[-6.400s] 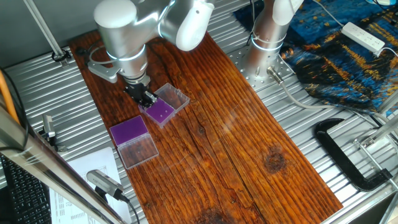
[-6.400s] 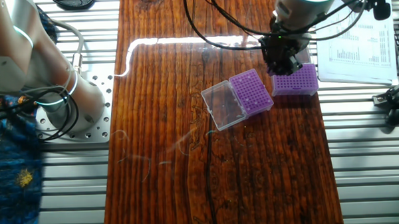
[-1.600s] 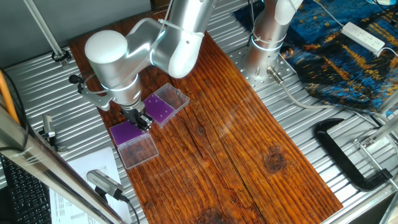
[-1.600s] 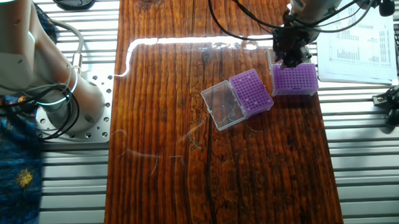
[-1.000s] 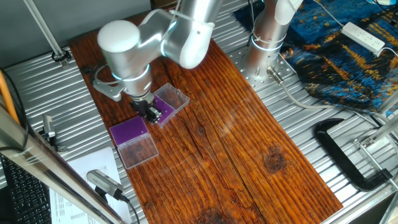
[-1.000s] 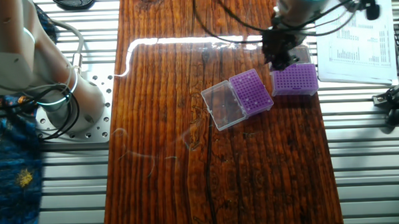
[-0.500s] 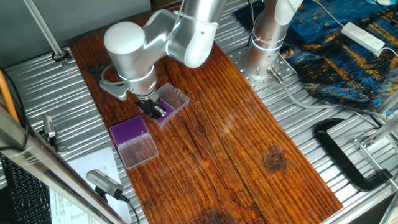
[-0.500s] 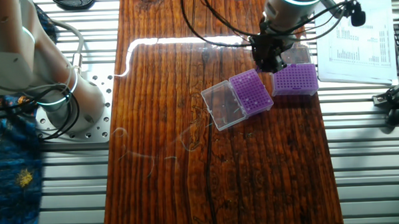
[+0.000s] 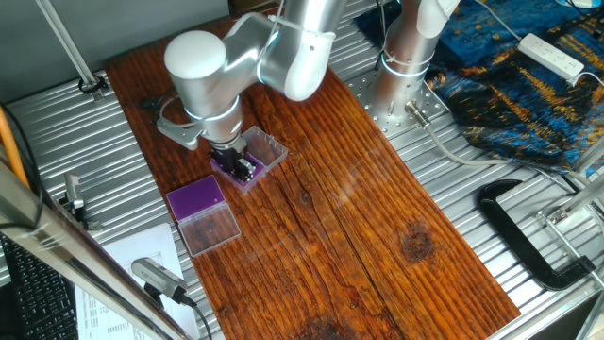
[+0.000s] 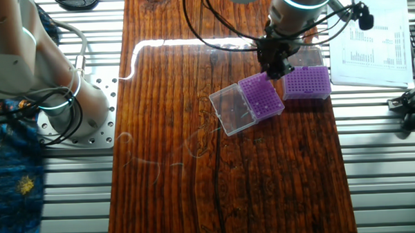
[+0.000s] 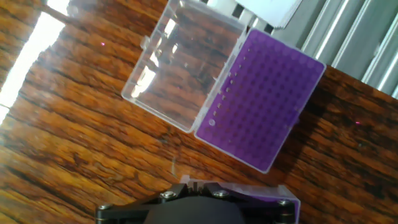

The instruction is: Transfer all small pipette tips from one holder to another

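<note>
- One fixed view: the gripper (image 9: 244, 168) hangs low over the purple holder (image 9: 247, 166) with the clear open lid, while the second purple holder (image 9: 197, 199) sits just beside it toward the table edge. The fingers are hidden by the wrist, so I cannot tell how far open they are or whether they carry a tip. No writing reads here; the printed sheet (image 9: 118, 283) is too small.
- The other fixed view: the gripper (image 10: 273, 67) stands over the back corner of the nearer holder (image 10: 262, 97), next to the second rack (image 10: 307, 82). The small pipette tips are too tiny to pick out. Risk, as I judge it: a slightly off-centre descent could strike the grid between holes, bend a tip or nudge the light holder across the wooden board (image 10: 195, 165).
- Hand view: a purple grid (image 11: 261, 106) and its clear lid (image 11: 180, 59) lie ahead, with another purple edge (image 11: 273, 196) under the hand. No tips or labels are readable.
</note>
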`<action>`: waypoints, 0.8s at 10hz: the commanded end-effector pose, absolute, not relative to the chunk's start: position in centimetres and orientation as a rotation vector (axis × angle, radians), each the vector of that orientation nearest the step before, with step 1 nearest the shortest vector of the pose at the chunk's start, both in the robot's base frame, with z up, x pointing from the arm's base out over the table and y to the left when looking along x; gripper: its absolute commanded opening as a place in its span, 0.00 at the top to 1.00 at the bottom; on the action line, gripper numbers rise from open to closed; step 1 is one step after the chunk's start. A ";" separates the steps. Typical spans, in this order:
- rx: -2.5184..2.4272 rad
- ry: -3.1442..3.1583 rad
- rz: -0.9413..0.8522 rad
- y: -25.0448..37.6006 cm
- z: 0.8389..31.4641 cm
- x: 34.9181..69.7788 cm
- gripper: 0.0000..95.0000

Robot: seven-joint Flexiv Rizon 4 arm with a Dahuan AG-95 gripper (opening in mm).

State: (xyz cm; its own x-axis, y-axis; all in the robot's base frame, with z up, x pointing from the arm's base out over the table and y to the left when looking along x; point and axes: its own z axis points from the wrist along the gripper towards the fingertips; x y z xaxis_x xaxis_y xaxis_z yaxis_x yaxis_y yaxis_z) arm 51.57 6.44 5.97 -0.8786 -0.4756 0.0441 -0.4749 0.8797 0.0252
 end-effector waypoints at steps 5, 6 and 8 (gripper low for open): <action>0.773 -2.995 -0.029 6.0 5.8 50.9 1.00; 0.783 -2.995 -0.030 5.9 5.8 50.8 0.80; 0.794 -2.996 -0.032 5.5 5.7 50.6 0.80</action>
State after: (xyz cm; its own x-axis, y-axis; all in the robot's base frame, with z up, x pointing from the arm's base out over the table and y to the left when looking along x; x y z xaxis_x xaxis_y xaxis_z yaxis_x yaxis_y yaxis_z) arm 50.58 5.43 5.61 -0.8667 -0.4978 0.0324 -0.4969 0.8672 0.0316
